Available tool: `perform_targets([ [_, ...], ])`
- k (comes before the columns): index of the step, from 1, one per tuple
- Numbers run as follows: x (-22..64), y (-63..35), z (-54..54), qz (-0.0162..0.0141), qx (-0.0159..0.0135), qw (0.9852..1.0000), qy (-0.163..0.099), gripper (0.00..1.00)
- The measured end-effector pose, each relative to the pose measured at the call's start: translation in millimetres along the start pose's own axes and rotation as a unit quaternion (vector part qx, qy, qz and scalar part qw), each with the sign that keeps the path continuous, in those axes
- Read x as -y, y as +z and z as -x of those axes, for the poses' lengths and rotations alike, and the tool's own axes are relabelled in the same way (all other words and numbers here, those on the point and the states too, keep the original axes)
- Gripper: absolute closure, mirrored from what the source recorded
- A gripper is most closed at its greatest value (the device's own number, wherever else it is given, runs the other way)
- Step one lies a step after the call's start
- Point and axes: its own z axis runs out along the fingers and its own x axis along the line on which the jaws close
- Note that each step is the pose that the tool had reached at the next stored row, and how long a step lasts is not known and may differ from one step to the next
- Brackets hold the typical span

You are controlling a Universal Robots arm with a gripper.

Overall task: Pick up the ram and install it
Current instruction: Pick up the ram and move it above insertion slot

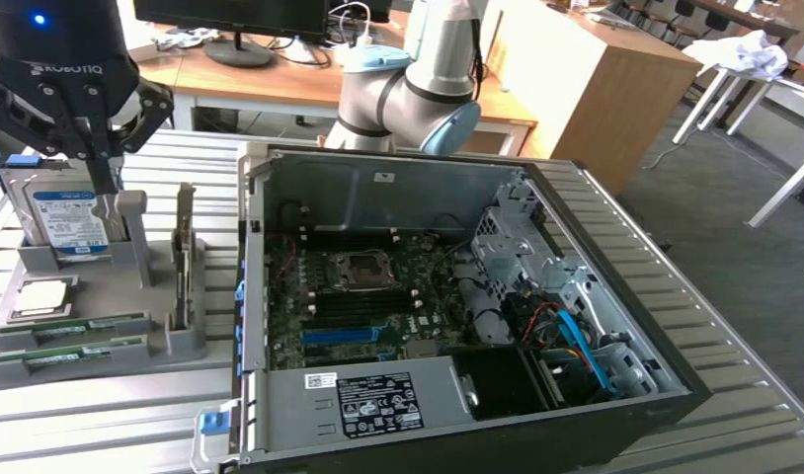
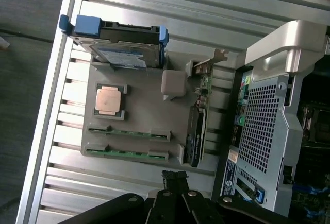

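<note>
In the exterior view the ram (image 1: 73, 327) stands on its long edge in a slot at the 6 o'clock end of the grey holder (image 1: 178, 341), with a second green stick (image 1: 62, 357) just beside it. At the ram's 12 o'clock sit the processor (image 1: 43, 296) and the upright hard drive (image 1: 62, 219), where the gripper (image 1: 106, 183) hangs, its pincer pinched narrow and empty. The open computer case (image 1: 375, 188) stands at the holder's 3 o'clock.

Ribbed bare-metal table (image 1: 86, 425), matt grey plastic holder (image 2: 139, 105), green PCB ram (image 2: 129, 154), perforated sheet-metal PC case (image 2: 263, 126).
</note>
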Motion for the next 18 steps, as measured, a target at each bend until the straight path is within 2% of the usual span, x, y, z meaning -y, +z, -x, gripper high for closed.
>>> perform_targets([
  [9,0.0,0.0,0.0,0.0006,-0.0011,0.9997,-0.025,0.9],
  [18,0.0,0.0,0.0,0.0012,-0.0022,0.9988,-0.05,0.9],
])
